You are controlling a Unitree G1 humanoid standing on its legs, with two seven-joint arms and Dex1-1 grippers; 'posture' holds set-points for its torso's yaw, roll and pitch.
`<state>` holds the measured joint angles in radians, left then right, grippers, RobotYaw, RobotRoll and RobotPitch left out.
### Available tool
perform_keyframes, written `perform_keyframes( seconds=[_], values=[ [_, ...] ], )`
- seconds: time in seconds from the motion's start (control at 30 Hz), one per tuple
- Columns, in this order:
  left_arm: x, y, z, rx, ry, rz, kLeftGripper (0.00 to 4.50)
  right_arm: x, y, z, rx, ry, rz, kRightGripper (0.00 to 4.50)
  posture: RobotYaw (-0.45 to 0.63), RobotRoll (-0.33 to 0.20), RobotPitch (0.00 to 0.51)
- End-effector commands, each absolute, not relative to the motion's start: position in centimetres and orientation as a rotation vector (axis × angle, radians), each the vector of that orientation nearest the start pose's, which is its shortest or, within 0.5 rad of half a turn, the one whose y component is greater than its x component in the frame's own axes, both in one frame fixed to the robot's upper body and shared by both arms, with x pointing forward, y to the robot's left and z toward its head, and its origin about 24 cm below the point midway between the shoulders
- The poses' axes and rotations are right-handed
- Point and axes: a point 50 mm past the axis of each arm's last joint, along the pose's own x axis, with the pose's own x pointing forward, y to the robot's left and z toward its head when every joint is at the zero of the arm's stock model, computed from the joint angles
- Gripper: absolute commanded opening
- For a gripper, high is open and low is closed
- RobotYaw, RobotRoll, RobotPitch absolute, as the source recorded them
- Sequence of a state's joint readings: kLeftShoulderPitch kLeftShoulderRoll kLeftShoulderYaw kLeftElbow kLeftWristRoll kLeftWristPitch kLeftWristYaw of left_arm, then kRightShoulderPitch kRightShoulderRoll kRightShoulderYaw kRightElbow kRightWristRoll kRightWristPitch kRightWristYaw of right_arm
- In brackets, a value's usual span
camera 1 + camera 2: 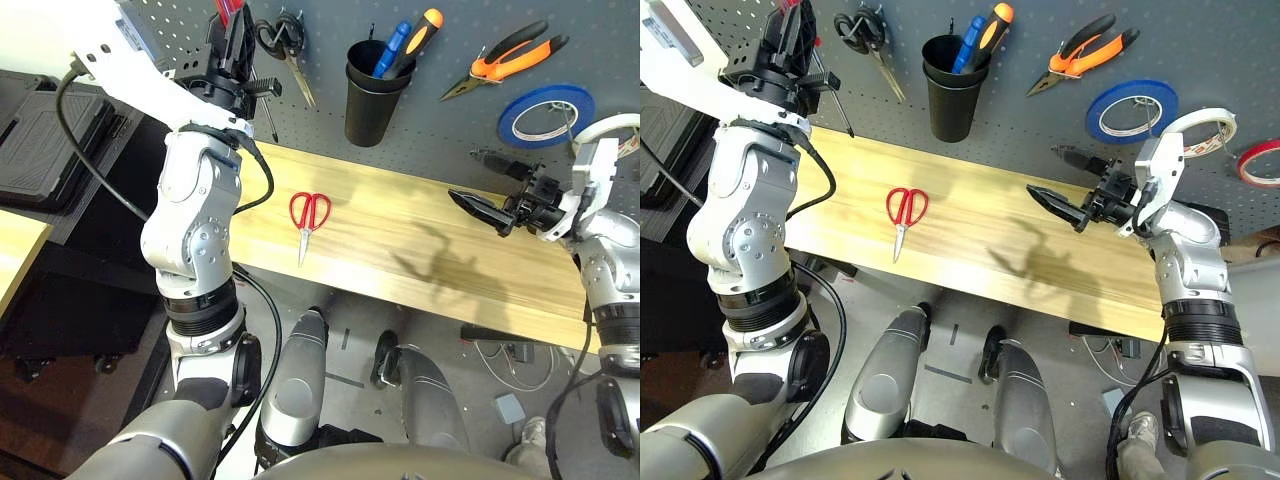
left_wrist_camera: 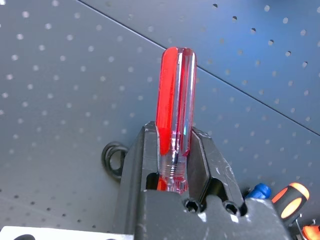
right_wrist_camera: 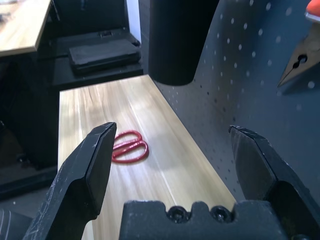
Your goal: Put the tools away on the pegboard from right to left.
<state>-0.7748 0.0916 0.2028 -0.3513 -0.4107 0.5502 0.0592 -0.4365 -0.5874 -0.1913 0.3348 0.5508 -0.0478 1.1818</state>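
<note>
Screwdriver step in hand: left gripper (image 2: 172,165) pinches the red-handled screwdriver (image 2: 175,107) raised against the pegboard (image 1: 420,150), next needing lowering into the black cup (image 1: 372,100); right gripper (image 3: 172,165) spread, empty.

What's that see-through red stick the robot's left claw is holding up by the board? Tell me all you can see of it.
It is a slim screwdriver with a clear red plastic handle, ridged lengthwise and rounded at the end. The left gripper is shut on the handle's lower part, one black finger on each side, so the handle rises beyond them. A thin dark shaft slants down below the gripper. It is held up in front of the dark grey perforated pegboard, above the wooden table.
</note>
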Motion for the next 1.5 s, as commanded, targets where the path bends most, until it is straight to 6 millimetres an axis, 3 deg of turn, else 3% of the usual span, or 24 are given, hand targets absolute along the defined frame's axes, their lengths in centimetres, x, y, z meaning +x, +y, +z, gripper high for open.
perform_keyframes(
  seconds=[0.03, 0.47, 0.73, 1.03, 1.5],
  values=[
    [30.3, 12.9, 30.3, -0.305, -0.595, -0.275, 0.8, 29.6, -25.3, 16.1, -0.109, -0.308, 0.943, 4.5, 0.3, 0.0, 0.27],
    [32.2, 9.3, 34.6, -0.406, -0.704, -0.322, 0.8, 30.0, -24.1, 15.7, -0.084, -0.33, 0.924, 4.5, 0.3, 0.0, 0.264],
    [33.0, 7.3, 35.5, -0.416, -0.727, -0.369, 0.8, 30.2, -23.4, 15.8, -0.085, -0.351, 0.915, 4.5, 0.29, 0.0, 0.258],
    [34.3, 5.3, 35.4, -0.388, -0.719, -0.426, 0.8, 30.2, -22.6, 15.7, -0.08, -0.366, 0.909, 4.5, 0.27, 0.0, 0.258],
    [36.0, 3.4, 32.5, -0.316, -0.633, -0.449, 0.8, 30.4, -21.6, 15.3, -0.076, -0.379, 0.896, 4.5, 0.27, 0.0, 0.262]
  ],
)
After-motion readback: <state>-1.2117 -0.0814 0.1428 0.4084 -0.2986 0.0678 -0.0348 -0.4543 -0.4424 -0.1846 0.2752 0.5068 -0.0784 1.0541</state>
